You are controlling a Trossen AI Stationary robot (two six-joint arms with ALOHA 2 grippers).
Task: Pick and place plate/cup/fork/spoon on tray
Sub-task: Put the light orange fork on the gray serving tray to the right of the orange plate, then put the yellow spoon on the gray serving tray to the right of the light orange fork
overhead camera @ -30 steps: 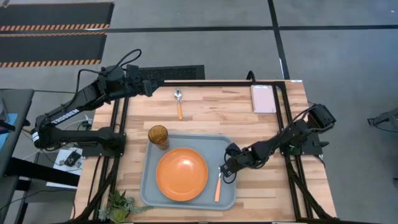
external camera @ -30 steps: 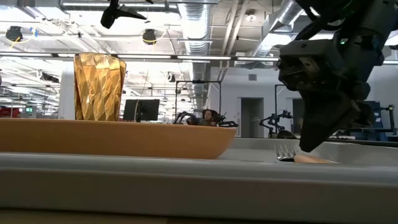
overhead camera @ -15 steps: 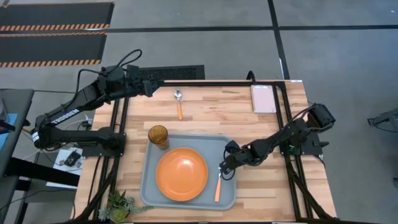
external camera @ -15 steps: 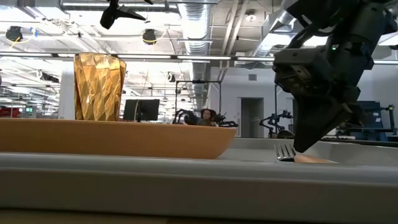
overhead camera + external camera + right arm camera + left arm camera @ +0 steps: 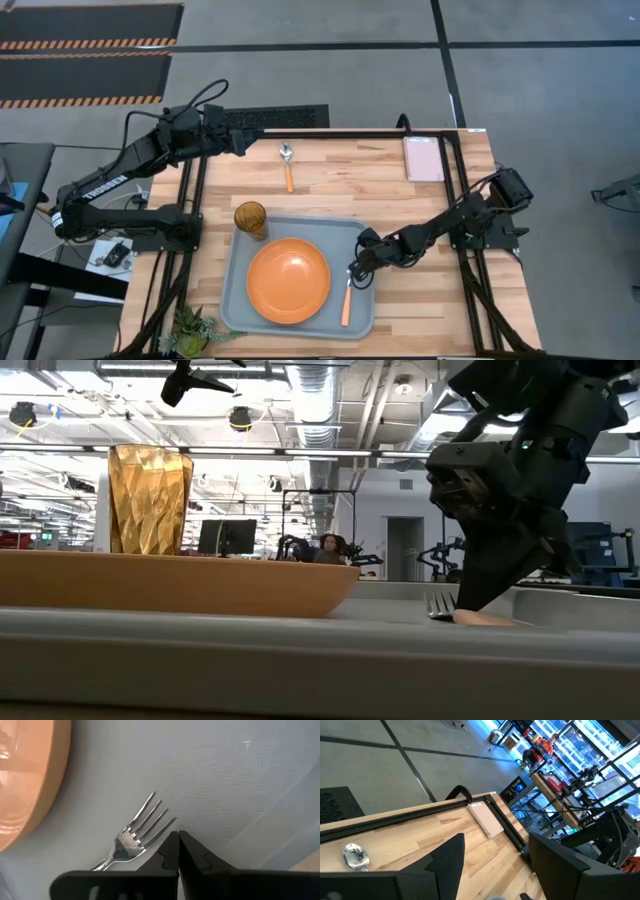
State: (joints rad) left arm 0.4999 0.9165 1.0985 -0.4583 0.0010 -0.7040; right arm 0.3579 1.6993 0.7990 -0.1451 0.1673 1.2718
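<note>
Right gripper sits low over the right part of the tray, its two fingers pressed together with nothing between them; in the right wrist view the dark tips meet just beside the tines of the fork, touching the tray floor or very near it. The fork lies on the tray to the right of the plate, its orange handle running toward the lower edge of the high view and its tines pointing up toward the gripper, so its long axis is nearly vertical in that frame. The cup stands at the tray's upper left corner, just beside the plate.

What is not yet on the tray is the spoon, which lies on the bare wood in the upper middle of the high view, well apart from the tray, bowl toward the top of the frame and handle pointing down toward the tray.

Left gripper hovers at the upper left of the table, fingers spread and empty, with the spoon just to its right in the high view. By my judgement the left arm is much the nearer to the spoon; the right gripper would have to cross the tray's upper rim to reach it.
</note>
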